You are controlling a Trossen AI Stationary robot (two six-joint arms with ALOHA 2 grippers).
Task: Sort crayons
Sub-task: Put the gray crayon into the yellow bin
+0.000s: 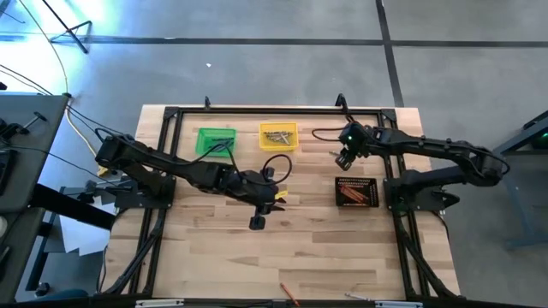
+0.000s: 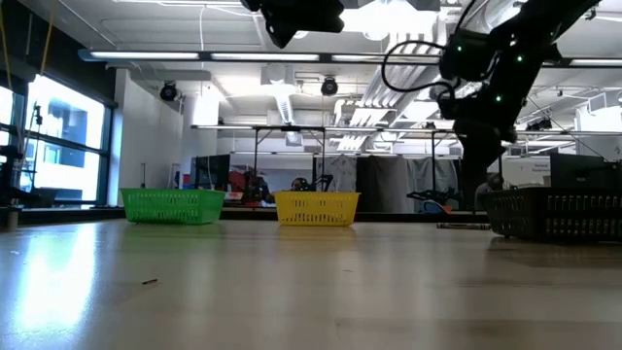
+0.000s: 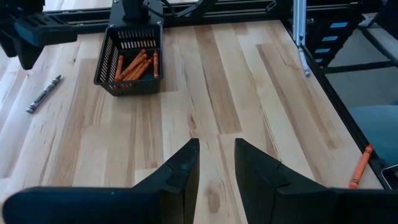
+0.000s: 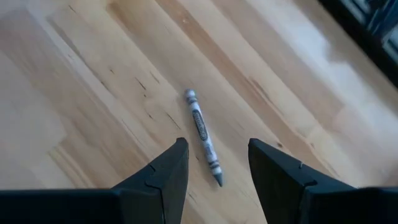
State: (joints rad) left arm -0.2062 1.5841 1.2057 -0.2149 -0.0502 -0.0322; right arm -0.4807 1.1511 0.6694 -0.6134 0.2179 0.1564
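Plainly, the right gripper (image 4: pixel 214 168) has its jaws parted and empty, hanging above a grey crayon (image 4: pixel 203 135) that lies flat on the wooden surface (image 4: pixel 93 93), one end reaching into the gap between the fingers. That placement reads as a lining-up for a pick: the opening sits astride the stick, though the crayon lies more along the gap than across it, so a turn of the wrist may be needed before closing. The crayon is a thin stick with a pale paper wrapper bearing dark print and a blunt point at the end nearest the jaws.

Seen from above, this gripper (image 1: pixel 343 159) is just beyond the black bin (image 1: pixel 356 192), which holds orange-red crayons (image 3: pixel 134 64) heaped loosely. Farther off from it stand the yellow bin (image 1: pixel 277 135), with greyish sticks inside, and the green bin (image 1: pixel 215 141).

The left gripper (image 3: pixel 216 163) is near the middle of the surface, its jaws a little apart and holding nothing, apparently waiting clear of the other arm's work. Ahead of it, one orange-red crayon (image 3: pixel 360 166) lies loose close to the surface's edge, still unsorted, and the grey one shows beside the black bin.
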